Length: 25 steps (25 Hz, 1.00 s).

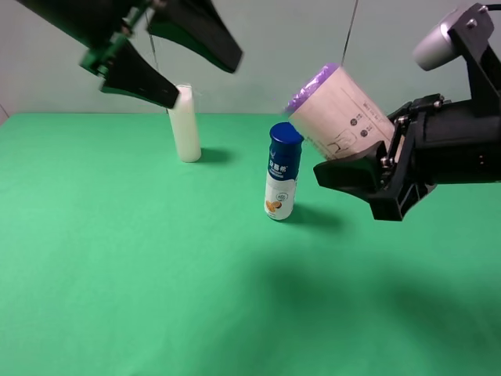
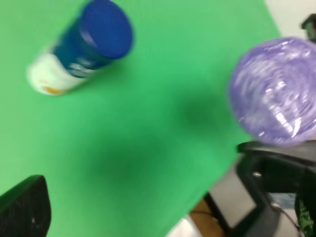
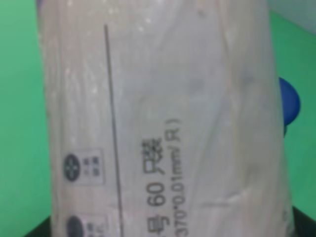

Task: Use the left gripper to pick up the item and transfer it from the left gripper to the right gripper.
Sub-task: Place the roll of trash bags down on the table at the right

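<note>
We found the roll (image 1: 338,110) already clamped in the right gripper (image 1: 356,157), held in the air above the green table (image 1: 117,274) and tilted, its purple end pointing up toward the left arm. The left gripper (image 1: 203,78) hung high at the back with its jaws spread and nothing between them. The risk we judged greatest was a slip: the grasp sat at one end of the roll, so the long free part could lever down and drop onto the blue-capped bottle (image 1: 282,182) standing near, below the purple end, and topple it. The smooth wrapper would not help. The left gripper also looked close to the white cylinder (image 1: 185,125), which a careless sweep could knock over. The bottle was capped, so we could not see its contents; whether the cylinder held anything we could not tell
</note>
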### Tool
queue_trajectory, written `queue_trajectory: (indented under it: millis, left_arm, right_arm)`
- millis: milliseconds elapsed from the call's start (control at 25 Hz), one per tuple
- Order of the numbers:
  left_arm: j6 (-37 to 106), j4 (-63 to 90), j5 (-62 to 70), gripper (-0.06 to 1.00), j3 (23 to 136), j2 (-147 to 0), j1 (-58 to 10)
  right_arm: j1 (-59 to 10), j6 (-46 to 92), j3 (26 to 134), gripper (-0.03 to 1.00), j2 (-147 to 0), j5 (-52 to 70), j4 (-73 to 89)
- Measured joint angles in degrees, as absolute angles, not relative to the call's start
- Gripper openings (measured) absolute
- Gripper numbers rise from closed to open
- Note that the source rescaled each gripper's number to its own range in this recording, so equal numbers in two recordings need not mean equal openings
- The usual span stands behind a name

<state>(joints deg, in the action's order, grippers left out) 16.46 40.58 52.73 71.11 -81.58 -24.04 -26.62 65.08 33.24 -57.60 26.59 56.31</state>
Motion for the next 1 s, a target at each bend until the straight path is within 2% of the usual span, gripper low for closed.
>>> queue_trajectory:
  millis: [440, 1000]
  left_arm:
    - [12.08, 25.22, 54.24, 0.96, 61.42, -63.79, -16.55]
    - [8.68, 11.10, 54.80, 0.96, 46.09, -34.51, -16.47]
  right_arm:
    - [-26.62, 62.34, 33.24, 0.01, -57.60, 25.92, 56.31]
    - [-26.62, 59.84, 33.24, 0.01, -57.60, 24.44, 56.31]
